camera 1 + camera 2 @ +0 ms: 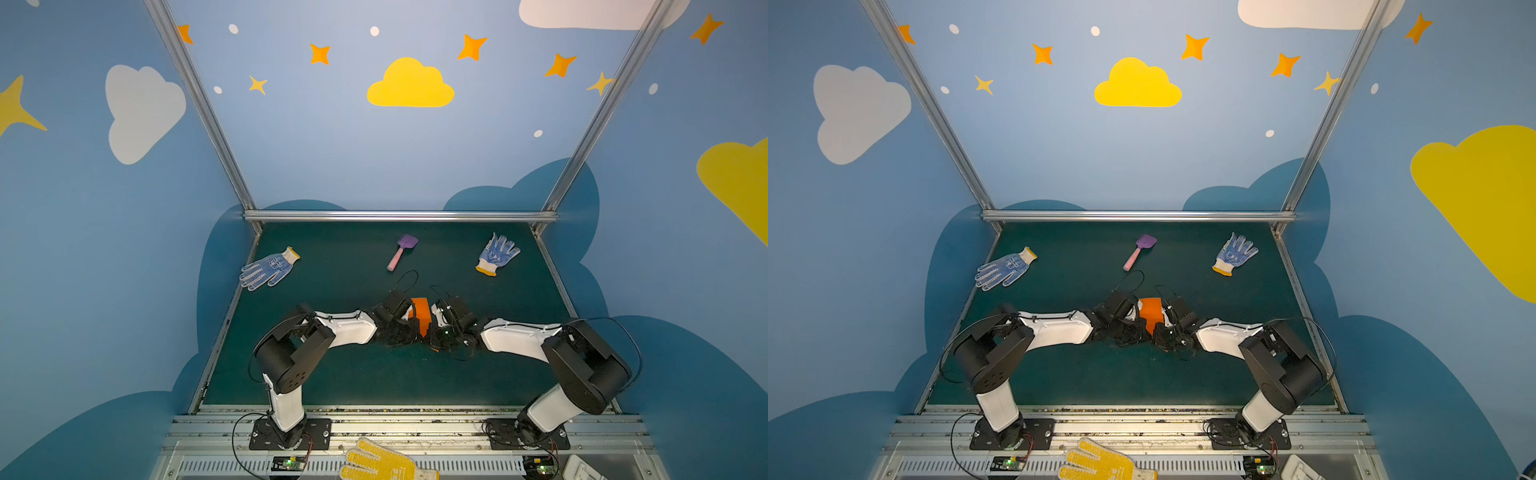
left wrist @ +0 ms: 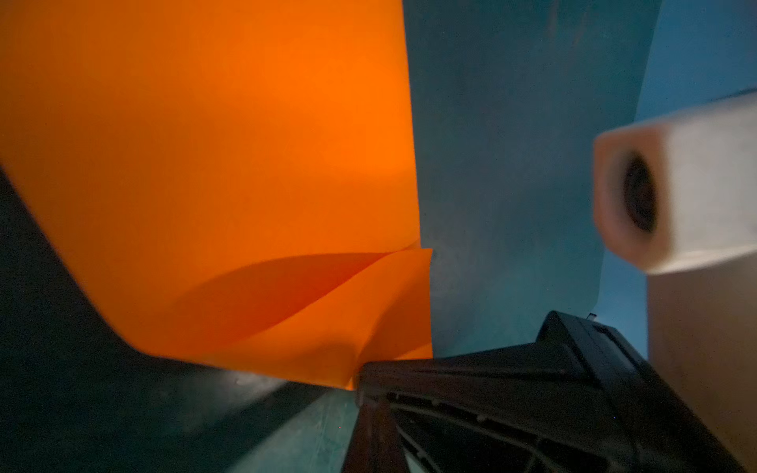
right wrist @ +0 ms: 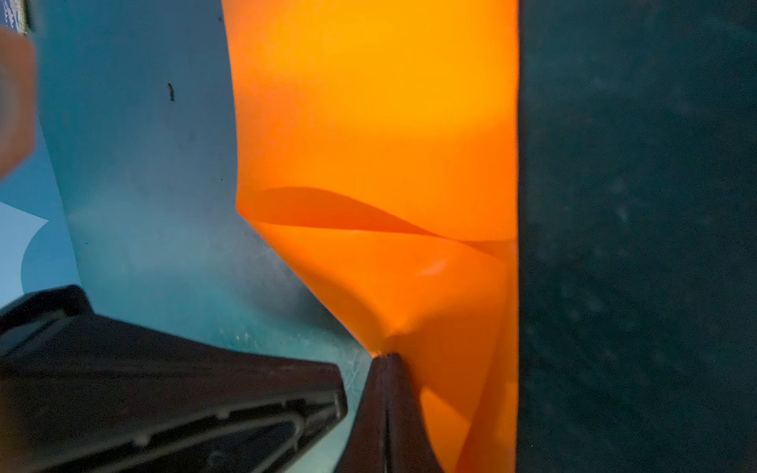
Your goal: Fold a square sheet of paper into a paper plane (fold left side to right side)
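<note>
The square sheet of paper [image 1: 420, 312], bright orange, hangs bent and partly doubled over above the green mat, between my two grippers at the table's middle; in both top views the wrists cover much of it [image 1: 1150, 312]. My left gripper [image 1: 409, 316] is shut on one corner of the sheet [image 2: 254, 172], with the jaws [image 2: 362, 381] pinched on the paper's tip. My right gripper [image 1: 433, 322] is shut on another corner, where the paper [image 3: 368, 143] fans out from the closed jaws [image 3: 385, 358]. A curled flap shows in both wrist views. A paper plane is not in view.
A spatula [image 1: 401, 251] with a purple head and a pink handle lies behind the grippers. A blue-dotted glove lies at the back left [image 1: 268, 269] and another at the back right [image 1: 496, 254]. A yellow dotted glove [image 1: 382, 461] rests on the front rail. Metal frame bars [image 1: 399, 215] border the mat.
</note>
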You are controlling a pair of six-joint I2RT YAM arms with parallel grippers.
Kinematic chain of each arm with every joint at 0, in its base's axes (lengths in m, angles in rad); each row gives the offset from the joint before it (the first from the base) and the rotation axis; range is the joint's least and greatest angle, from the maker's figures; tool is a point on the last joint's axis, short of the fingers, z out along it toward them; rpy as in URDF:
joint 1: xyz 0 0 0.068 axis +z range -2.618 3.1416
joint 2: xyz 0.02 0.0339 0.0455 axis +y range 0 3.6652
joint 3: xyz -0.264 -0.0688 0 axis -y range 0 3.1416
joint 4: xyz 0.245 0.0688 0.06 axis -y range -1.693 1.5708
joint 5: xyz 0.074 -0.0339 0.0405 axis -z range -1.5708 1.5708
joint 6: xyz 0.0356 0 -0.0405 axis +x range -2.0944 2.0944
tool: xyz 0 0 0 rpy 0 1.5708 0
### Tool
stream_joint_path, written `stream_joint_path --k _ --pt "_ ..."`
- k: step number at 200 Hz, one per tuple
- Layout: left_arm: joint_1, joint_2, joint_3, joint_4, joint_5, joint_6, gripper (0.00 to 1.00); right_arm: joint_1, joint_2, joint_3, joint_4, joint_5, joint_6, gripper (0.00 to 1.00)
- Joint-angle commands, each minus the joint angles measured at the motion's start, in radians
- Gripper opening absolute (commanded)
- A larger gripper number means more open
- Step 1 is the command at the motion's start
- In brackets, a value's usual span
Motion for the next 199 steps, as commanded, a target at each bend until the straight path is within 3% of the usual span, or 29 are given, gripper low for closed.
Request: stream_joint_path --k 1,96,199 --pt "0.003 0.025 0.031 -0.008 -0.009 0.023 0.04 -0.004 0.053 -0.033 -0.060 0.052 -0.001 0.00" --pt "0.042 0.103 0.006 0.015 -0.027 0.042 0.04 -0.015 0.055 -0.044 -0.064 0.052 -0.008 0.00" --pt "0.150 0.050 -0.118 0.039 -0.056 0.061 0.04 -0.031 0.049 -0.059 -0.068 0.048 -0.019 0.00"
